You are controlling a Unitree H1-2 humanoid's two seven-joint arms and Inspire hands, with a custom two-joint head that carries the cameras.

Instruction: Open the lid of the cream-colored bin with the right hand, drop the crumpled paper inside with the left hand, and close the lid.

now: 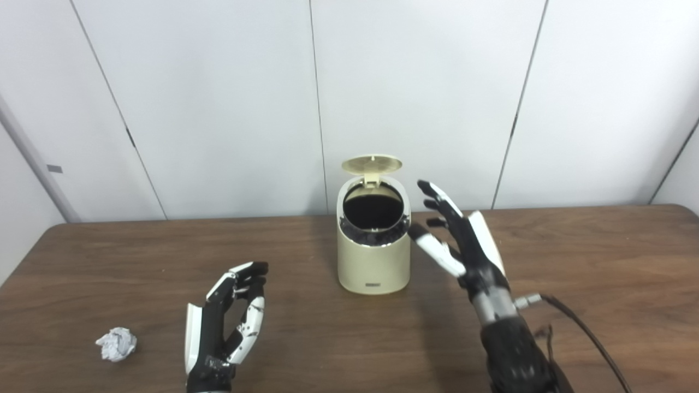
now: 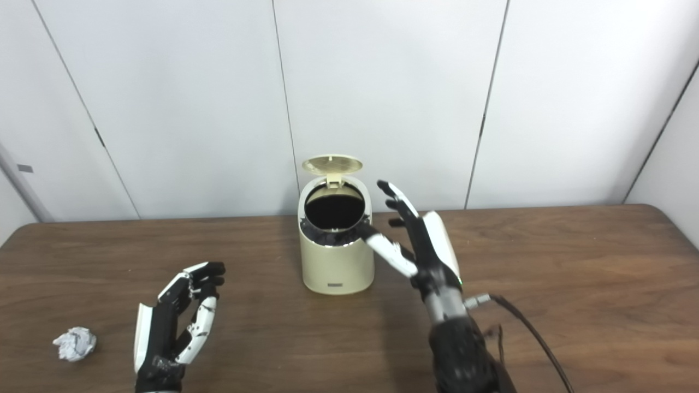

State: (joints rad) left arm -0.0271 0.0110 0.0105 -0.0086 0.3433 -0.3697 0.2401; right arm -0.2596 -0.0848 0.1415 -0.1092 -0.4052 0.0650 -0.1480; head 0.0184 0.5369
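Nearest, left of the bin [image 1: 373, 256], crumpled paper [image 1: 116, 344] lies on the desk [image 1: 600, 284]; left hand [image 1: 226, 327] spread, empty; right hand [image 1: 458, 234] spread, empty, beside the bin; lid [image 1: 371, 163] up, interior dark in both views

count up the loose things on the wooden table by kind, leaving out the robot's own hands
cream-colored plastic bin, round lid flipped up: 1
crumpled white paper ball: 1
total: 2
Both rest on the brown wooden table; the paper lies left of the open left hand, the bin just left of the open right hand.
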